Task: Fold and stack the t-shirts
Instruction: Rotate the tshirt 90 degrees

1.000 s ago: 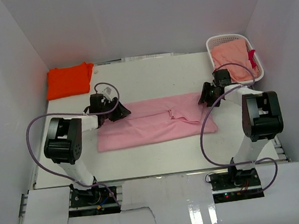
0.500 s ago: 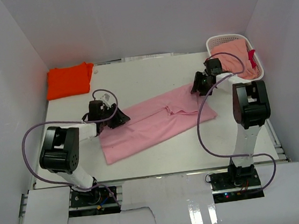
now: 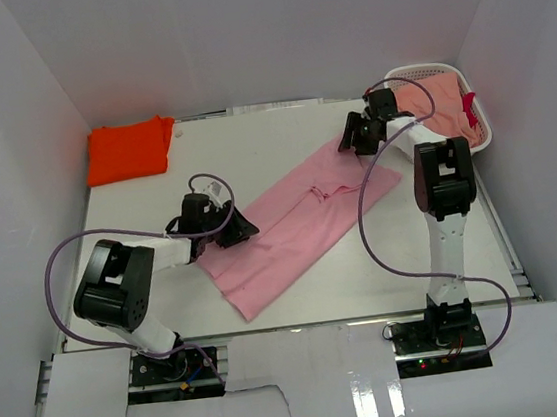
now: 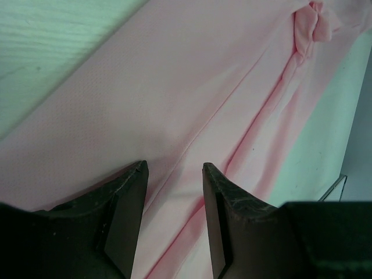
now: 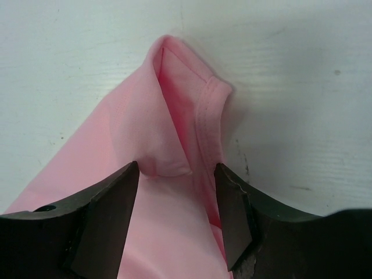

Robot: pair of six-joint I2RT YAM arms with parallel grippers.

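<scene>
The left end effector (image 3: 241, 230) is down low at the near-left part of the light pink t-shirt (image 3: 305, 216). Its wrist camera shows the two dark fingers (image 4: 125, 215) standing partly apart. Flat pink cloth runs under and between them, and a long crease passes through the gap. Nothing is bunched or lifted there, so it has hold of nothing.

From that end effector the shirt stretches away to the far right as a long slanted band, flat on the white tabletop (image 3: 251, 146). A small puckered knot of cloth sits about midway along it. One corner of the shirt lies nearer than the left end effector and slightly to its right.

The right end effector (image 3: 352, 145) sits at the shirt's far corner. Its fingers (image 5: 232, 215) are also partly apart and straddle the corner. There a hemmed edge is folded over into a raised peak that fills the gap. Whether the fold is pinched or only lies between the fingers cannot be told.

Just beyond and to the right of the right end effector, a white lattice basket (image 3: 414, 74) holds a salmon-pink cloth (image 3: 437, 100). Well to the far left of the left end effector, the bright orange t-shirt (image 3: 129, 150) lies folded in the tabletop's far-left corner.
</scene>
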